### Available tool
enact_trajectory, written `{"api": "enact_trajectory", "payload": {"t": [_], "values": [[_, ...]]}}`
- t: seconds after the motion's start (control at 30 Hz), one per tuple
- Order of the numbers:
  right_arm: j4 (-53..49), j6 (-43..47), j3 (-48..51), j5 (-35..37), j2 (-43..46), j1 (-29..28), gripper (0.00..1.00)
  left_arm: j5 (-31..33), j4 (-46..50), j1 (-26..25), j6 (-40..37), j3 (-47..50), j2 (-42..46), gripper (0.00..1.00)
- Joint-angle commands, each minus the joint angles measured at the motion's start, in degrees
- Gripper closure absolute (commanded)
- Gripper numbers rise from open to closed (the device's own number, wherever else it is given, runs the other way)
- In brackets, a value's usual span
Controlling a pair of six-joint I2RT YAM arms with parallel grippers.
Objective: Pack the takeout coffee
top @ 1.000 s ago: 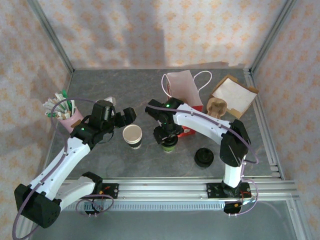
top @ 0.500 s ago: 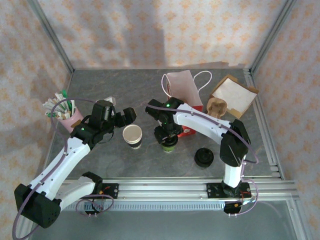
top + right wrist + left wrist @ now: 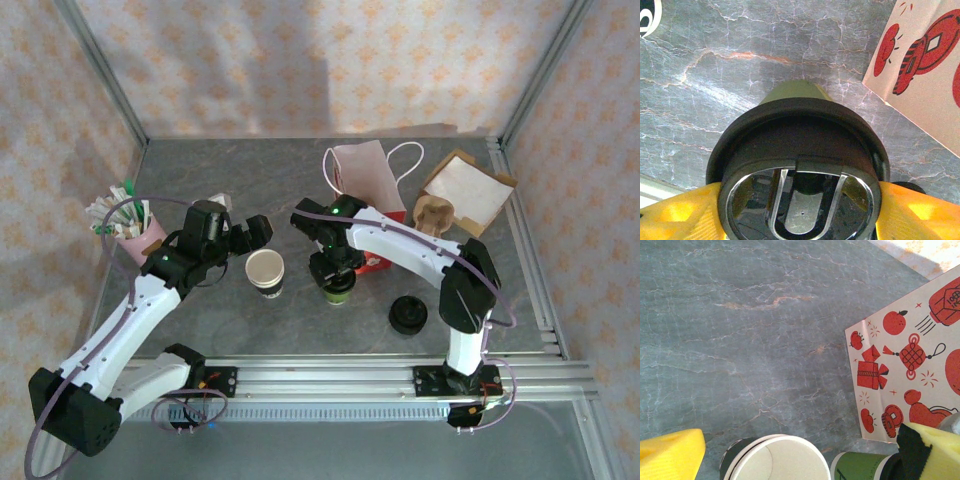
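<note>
The takeout coffee is a small olive-green paper cup with a black lid, standing upright on the grey table. My right gripper reaches down over it, and in the right wrist view its yellow fingers press on both sides of the lid. A like cup without a lid stands just left of it, its cream inside showing. My left gripper hovers open above and behind that lidless cup, with nothing between its yellow fingers. The takeout coffee's green wall shows at the lower right of the left wrist view.
A paper bag with red prints stands upright behind the cups. A cardboard carrier sits at the back right. A stack of black lids rests at the front right. A pink cup of sachets stands at the left.
My right gripper's fingers have drawn in a little round the lid. The arms and cups have hardly moved.
</note>
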State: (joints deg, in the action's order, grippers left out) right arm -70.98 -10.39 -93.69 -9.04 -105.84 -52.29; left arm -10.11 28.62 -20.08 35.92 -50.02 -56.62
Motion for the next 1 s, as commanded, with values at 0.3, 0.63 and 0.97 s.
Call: {"api": "enact_trajectory", "payload": {"t": [0.3, 0.63, 0.97], "values": [[-0.55, 0.21, 2.25, 0.86, -4.01, 0.09, 0.38, -0.44, -1.03, 0.65, -0.51, -0.22, 0.46, 0.0], [-4.29, 0.01, -2.32, -0.34, 2.38, -0.48, 0.4, -0.53, -1.71, 0.65, -0.33, -0.81, -0.48, 0.0], [-8.17, -1.13, -4.42, -0.38, 7.32, -2.16, 0.41, 0.79, -2.95, 1.07, -1.28, -7.22, -6.11, 0.0]]}}
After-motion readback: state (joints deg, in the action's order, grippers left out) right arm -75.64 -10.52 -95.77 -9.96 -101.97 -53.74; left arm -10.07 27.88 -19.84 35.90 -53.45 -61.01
